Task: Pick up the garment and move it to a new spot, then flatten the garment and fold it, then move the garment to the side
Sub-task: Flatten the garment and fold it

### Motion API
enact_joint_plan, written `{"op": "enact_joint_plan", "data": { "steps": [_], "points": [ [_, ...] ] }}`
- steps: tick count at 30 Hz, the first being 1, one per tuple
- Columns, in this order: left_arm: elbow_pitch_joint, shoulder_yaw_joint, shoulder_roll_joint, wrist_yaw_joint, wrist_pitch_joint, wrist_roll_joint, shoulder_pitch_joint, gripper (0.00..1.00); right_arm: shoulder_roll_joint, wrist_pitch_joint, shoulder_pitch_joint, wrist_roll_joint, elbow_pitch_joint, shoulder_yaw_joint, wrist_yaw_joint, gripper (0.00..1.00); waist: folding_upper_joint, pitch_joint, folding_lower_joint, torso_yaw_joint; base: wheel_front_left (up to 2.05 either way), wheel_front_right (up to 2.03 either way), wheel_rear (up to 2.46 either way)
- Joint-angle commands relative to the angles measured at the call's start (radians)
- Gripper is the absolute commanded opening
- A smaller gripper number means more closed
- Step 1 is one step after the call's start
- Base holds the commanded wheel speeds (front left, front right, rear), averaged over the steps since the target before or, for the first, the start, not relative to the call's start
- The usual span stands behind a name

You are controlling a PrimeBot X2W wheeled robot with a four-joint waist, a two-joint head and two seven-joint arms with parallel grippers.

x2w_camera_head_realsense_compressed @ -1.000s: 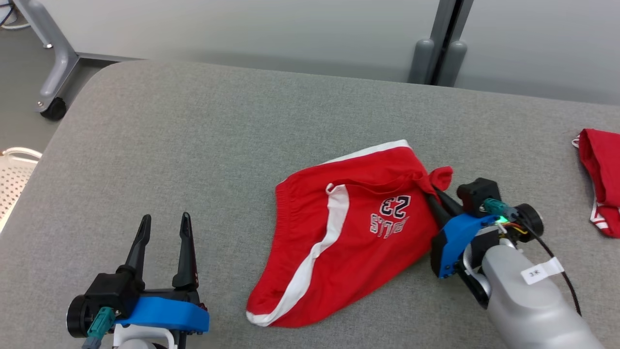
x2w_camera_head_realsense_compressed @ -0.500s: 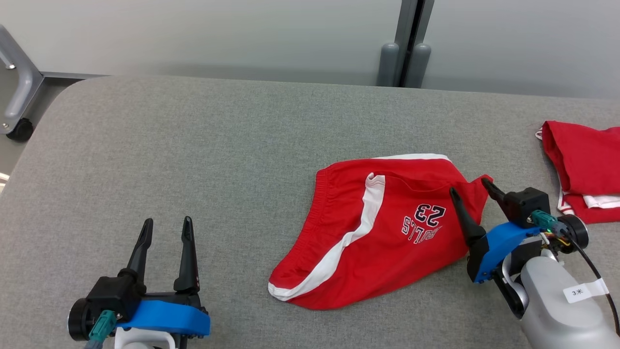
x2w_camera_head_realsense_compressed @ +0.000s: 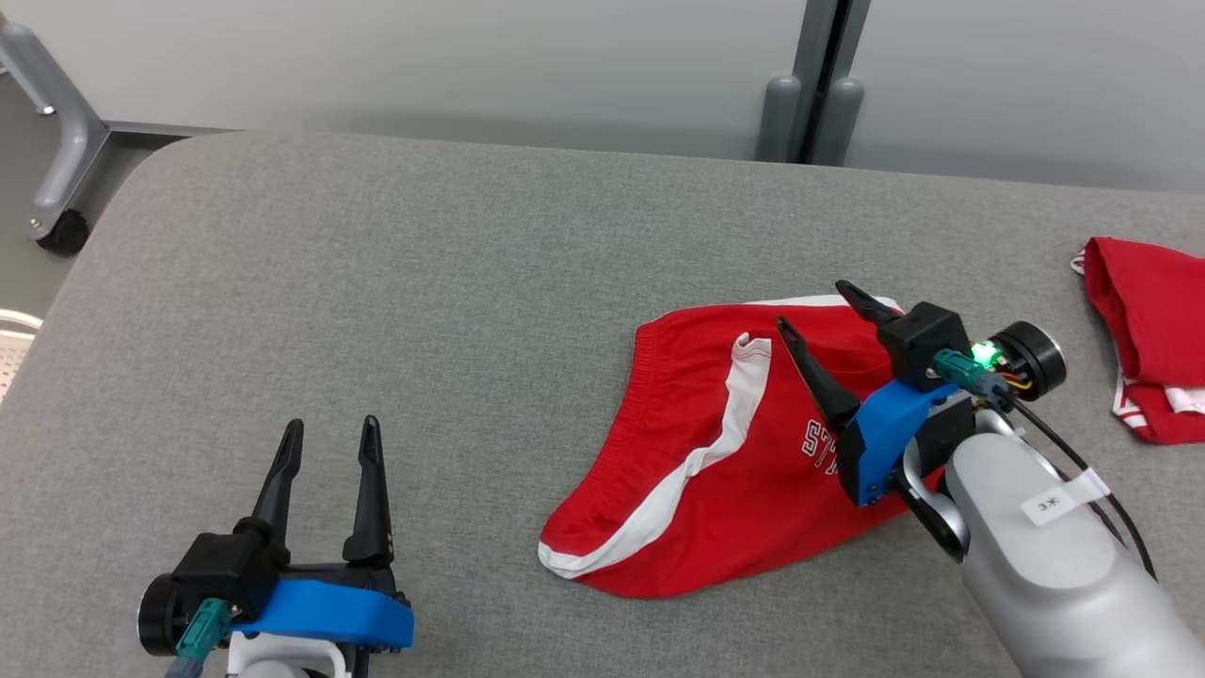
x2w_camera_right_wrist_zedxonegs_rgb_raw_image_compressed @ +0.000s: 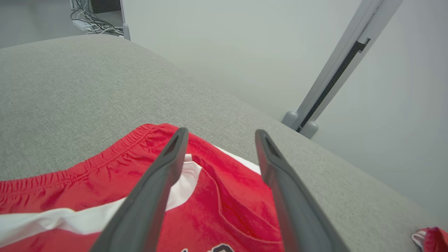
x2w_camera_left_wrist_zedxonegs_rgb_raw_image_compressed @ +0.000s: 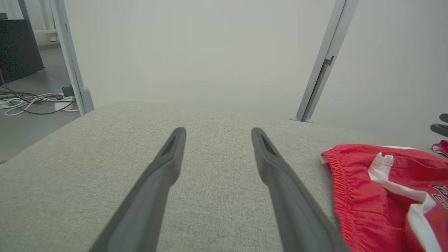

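a pair of red athletic shorts with a white side stripe and white hem trim [x2w_camera_head_realsense_compressed: 715, 490] lies on the grey fabric-covered table [x2w_camera_head_realsense_compressed: 424, 282], right of the middle in the head view. the shorts are spread out but not smooth. the gathered elastic waistband runs down their left edge, the white stripe curves from the upper middle to the lower left corner, and a soft crease crosses the upper part. white and dark lettering is printed on the red cloth, partly hidden behind the robot's right arm.

the right gripper [x2w_camera_head_realsense_compressed: 811, 304] hangs over the upper right part of the shorts, its two long dark fingers spread wide and pointing up and to the left in the head view. nothing is between them. in the right wrist view the red cloth and the top end of the white stripe lie under and between the fingers; whether the fingertips touch the cloth cannot be told.

the left gripper [x2w_camera_head_realsense_compressed: 332, 422] is at the lower left over bare table, well apart from the shorts, its fingers also spread wide with nothing in them.

a second red garment with white trim [x2w_camera_head_realsense_compressed: 1144, 330] lies at the table's right edge, apart from the shorts. beyond the table stand a pale grey partition wall with a dark-slotted grey post [x2w_camera_head_realsense_compressed: 814, 85] and a grey frame leg on a black caster [x2w_camera_head_realsense_compressed: 56, 226]
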Motion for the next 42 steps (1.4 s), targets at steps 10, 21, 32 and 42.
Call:
{"op": "enact_joint_plan", "data": {
  "steps": [10, 21, 32, 42],
  "points": [
    [0.002, -0.033, -0.001, 0.012, -0.002, -0.032, -0.041, 1.0, -0.035, 0.114, -0.117, 0.052, 0.118, 0.181, 0.0, 1.0, -0.0001, 0.046, 0.0, 0.07, 0.0, 0.0, 0.0],
    [0.004, -0.053, -0.001, 0.022, -0.002, -0.051, -0.064, 1.0, -0.034, 0.142, -0.186, 0.085, 0.261, 0.282, 0.0, 0.0, -0.0001, 0.079, 0.0, 0.097, 0.0, 0.0, 0.0],
    [0.009, -0.052, -0.001, 0.031, -0.002, -0.055, -0.053, 1.0, -0.018, -0.043, -0.219, 0.118, 0.303, 0.224, 0.0, 0.0, -0.0001, 0.044, 0.0, 0.079, 0.0, 0.0, 0.0],
    [0.002, -0.015, -0.001, 0.022, -0.002, -0.043, 0.01, 1.0, -0.03, -0.092, -0.006, 0.11, 0.038, 0.131, 0.0, 0.0, -0.0001, -0.012, 0.0, -0.03, 0.0, 0.0, 0.0]
  ]
}}
